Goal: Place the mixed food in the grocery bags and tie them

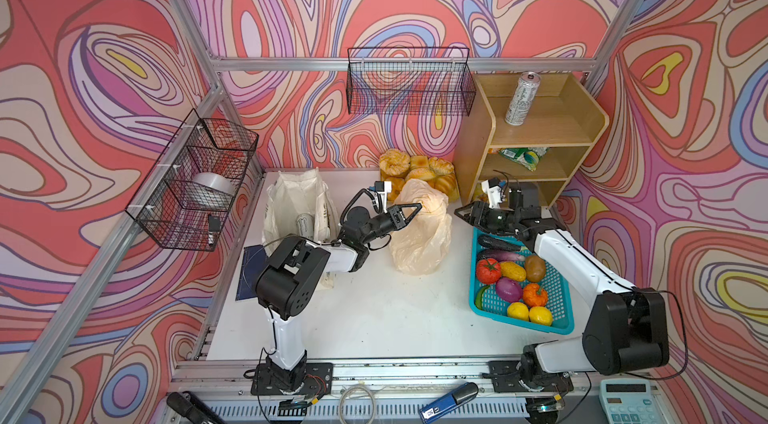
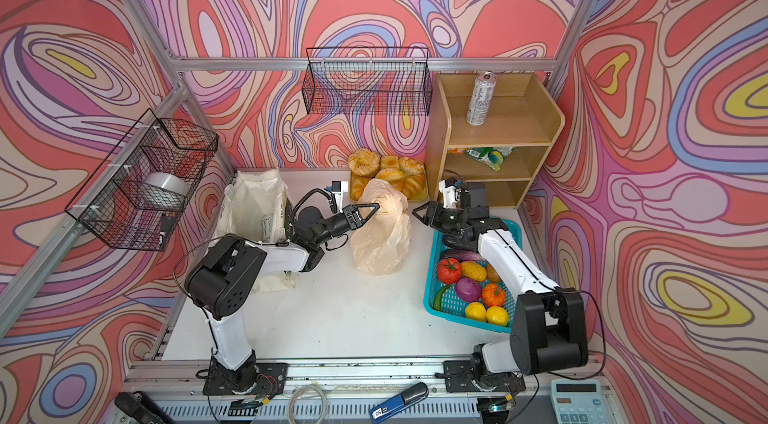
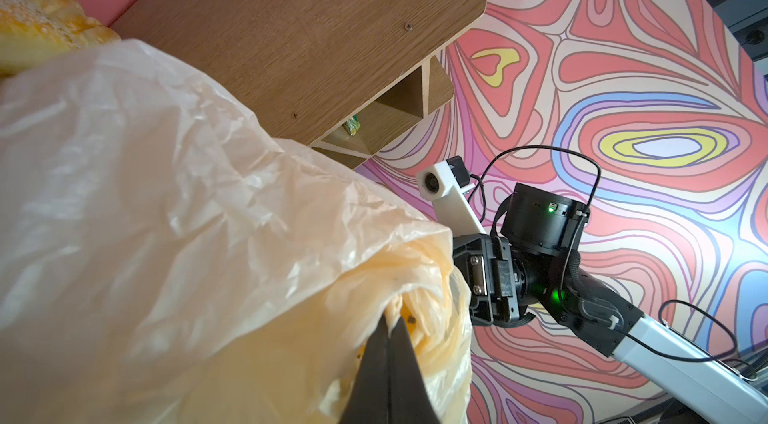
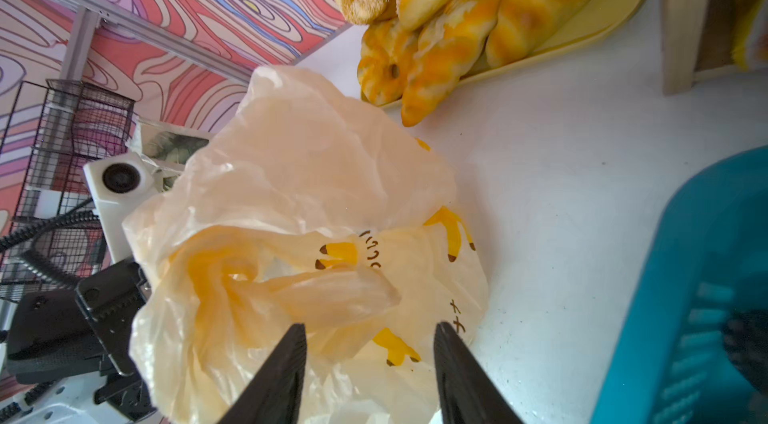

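The thin plastic bag (image 1: 419, 239) with banana prints stood near the middle of the white bench (image 1: 374, 318), in front of the tray of bread rolls (image 1: 415, 173) and between the two arms. Its top was gathered and twisted, and one twisted handle stuck out toward the right arm in the right wrist view. What it held could not be made out through the plastic.

The left pincer (image 1: 417, 207) reached across to the bag's upper part. In the left wrist view its jaws were pressed together on a bunched fold of the bag (image 3: 166, 193), so it was closed and gripping the plastic.

The right pincer (image 4: 370, 328) hung just beside the bag on the far side from the left one, with its jaws spread apart and nothing between them. The twisted handle lay just ahead of the gap, not inside it.

The cloth tote (image 1: 295, 197) stood open at the back left of the bench, beside the left arm, with a drink can (image 1: 304, 223) inside it. Another can (image 1: 521, 100) stood upright on the top of the wooden shelf unit (image 1: 540, 131), and a snack packet (image 1: 523, 156) lay on the shelf below. Two lemons (image 1: 528, 313) sat at the near end of the teal basket (image 1: 496, 302) among other produce, under the right arm.
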Action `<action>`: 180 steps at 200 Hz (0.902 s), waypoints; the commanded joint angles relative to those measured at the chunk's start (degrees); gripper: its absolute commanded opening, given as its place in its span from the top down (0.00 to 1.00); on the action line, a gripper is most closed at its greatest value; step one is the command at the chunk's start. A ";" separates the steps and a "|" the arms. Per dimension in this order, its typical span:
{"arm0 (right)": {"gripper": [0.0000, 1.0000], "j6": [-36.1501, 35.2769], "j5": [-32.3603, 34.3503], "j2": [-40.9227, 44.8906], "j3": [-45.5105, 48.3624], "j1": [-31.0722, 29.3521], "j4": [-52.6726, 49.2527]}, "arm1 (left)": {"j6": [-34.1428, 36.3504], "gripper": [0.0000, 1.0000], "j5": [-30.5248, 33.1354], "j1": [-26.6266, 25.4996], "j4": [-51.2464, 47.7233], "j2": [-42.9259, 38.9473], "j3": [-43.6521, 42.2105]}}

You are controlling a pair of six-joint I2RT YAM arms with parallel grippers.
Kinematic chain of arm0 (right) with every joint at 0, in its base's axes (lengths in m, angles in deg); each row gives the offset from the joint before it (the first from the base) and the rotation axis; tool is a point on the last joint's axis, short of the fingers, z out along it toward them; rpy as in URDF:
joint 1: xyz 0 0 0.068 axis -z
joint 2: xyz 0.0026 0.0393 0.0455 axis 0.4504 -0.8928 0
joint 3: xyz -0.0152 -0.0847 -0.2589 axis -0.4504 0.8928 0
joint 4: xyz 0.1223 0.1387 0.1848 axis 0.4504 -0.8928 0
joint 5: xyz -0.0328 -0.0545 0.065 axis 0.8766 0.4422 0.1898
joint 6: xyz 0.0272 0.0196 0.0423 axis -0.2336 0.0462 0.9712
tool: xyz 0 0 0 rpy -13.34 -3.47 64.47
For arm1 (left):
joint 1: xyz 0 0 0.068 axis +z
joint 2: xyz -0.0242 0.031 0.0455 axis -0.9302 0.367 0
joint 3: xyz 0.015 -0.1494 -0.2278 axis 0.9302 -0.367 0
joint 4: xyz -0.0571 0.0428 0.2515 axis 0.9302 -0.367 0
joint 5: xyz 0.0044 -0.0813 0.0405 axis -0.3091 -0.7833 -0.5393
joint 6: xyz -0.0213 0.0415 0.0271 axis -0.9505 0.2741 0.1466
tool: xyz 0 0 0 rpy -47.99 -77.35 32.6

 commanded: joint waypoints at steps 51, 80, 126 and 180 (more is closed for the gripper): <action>0.42 -3.82 5.33 -2.18 -8.20 -10.87 -3.08 | -0.56 1.00 -3.44 -0.52 2.85 3.12 1.98; 0.42 -4.12 6.40 -2.45 -9.02 -11.26 -3.44 | -1.47 1.00 -3.54 -0.63 4.47 4.10 1.75; 0.41 -4.50 12.34 4.30 -4.61 -9.06 -5.29 | -1.34 1.00 -3.54 -0.64 4.74 4.58 1.21; 0.43 -2.24 10.34 9.86 2.06 -4.02 -6.22 | -1.53 1.00 -3.61 -0.63 5.52 5.11 0.95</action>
